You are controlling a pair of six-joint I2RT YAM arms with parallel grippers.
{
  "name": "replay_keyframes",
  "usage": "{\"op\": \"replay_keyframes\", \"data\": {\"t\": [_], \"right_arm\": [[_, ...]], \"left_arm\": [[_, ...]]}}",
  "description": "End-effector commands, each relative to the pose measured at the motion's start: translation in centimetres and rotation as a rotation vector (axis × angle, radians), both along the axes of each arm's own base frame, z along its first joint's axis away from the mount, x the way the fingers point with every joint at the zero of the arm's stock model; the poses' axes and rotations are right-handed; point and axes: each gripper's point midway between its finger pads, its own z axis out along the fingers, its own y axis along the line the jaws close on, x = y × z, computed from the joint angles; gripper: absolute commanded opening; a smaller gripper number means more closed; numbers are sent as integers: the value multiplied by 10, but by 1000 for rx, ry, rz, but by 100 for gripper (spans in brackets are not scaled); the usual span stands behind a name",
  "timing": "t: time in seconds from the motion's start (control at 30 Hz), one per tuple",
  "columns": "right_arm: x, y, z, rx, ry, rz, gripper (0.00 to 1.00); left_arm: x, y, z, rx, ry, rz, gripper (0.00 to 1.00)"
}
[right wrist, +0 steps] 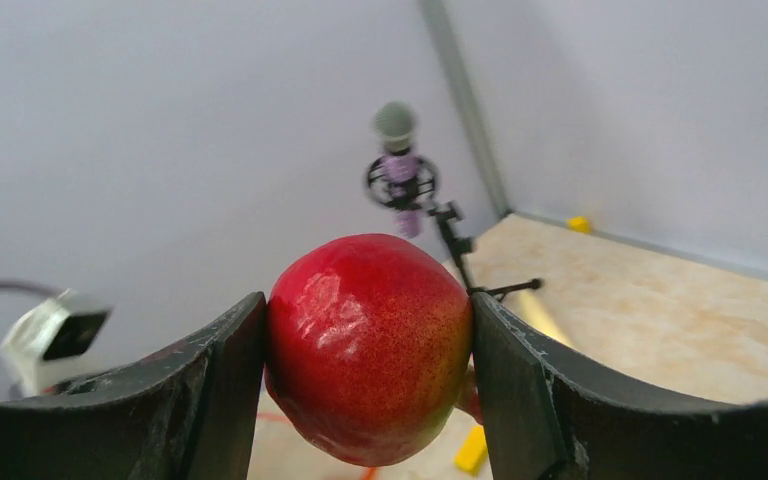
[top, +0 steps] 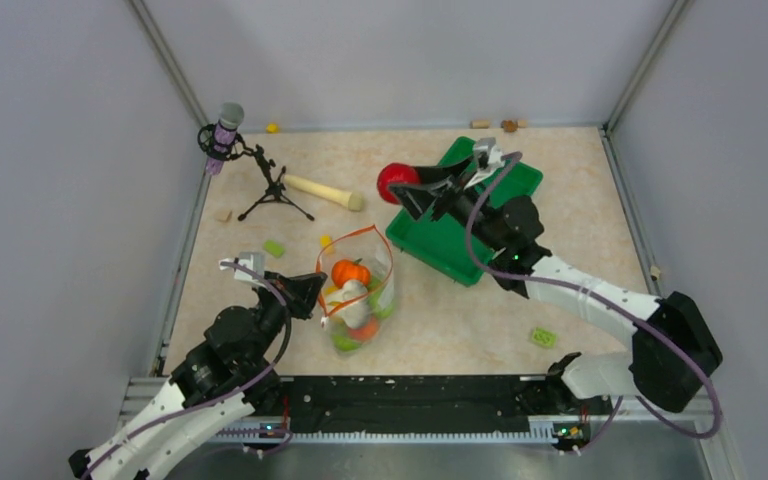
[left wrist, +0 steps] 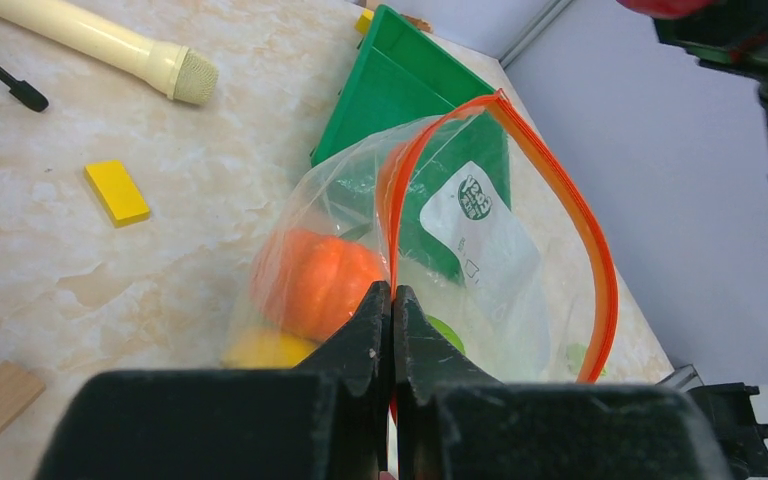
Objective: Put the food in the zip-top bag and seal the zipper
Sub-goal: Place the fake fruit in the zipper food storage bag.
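Your right gripper [right wrist: 368, 308] clamps the red apple [right wrist: 365, 345] near the green tray [top: 440, 245]; your left gripper [left wrist: 392, 297] (jaws together) pinches the zipper [left wrist: 560, 200] of the zip-top bag [left wrist: 480, 250].

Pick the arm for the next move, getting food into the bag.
Right. The right gripper holds the red apple between its fingers, free to carry over. The left gripper is shut on the zip-top bag's orange-red rim, propping the mouth open, so it should probably stay put.
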Motion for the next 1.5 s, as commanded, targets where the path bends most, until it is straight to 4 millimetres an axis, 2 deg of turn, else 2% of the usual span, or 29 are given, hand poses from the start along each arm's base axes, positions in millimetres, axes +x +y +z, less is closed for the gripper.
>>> {"op": "replay_keyframes", "data": {"t": [0.0,0.13,0.23,0.33,0.43,0.6,0.73,0.97,1.07,1.23,1.33,1.47], "right_arm": [[-65,41,-31,-215,-30,112,41],[-95,69,-50,-316,-22,142,42],[-106,84,-58,-354,-21,146,43],[-115,91,-63,-378,-23,138,44],[-122,93,-65,-386,-24,139,50],[-130,93,-69,-407,-18,158,72],[-137,94,-67,-406,-25,192,83],[-153,88,-48,-369,-49,254,90],[-154,79,-44,-355,-36,236,90],[-127,50,-41,-383,15,36,91],[-120,40,-51,-416,73,-20,93],[-119,47,-76,-513,158,-6,93]], "left_arm": [[0,-1,9,-35,-29,-6,0],[0,-1,8,-32,-28,-2,0],[0,-1,8,-29,-29,-2,0],[1,0,8,-28,-28,0,0],[0,-1,8,-28,-28,-3,0],[1,-2,8,-30,-28,-5,0],[2,-1,7,-26,-26,1,0],[3,-2,5,-16,-25,0,0],[2,-4,6,-19,-31,-11,0],[-2,-9,9,-25,-40,-46,0],[-3,-12,10,-29,-44,-62,0],[-4,-13,10,-25,-48,-73,0]]}}
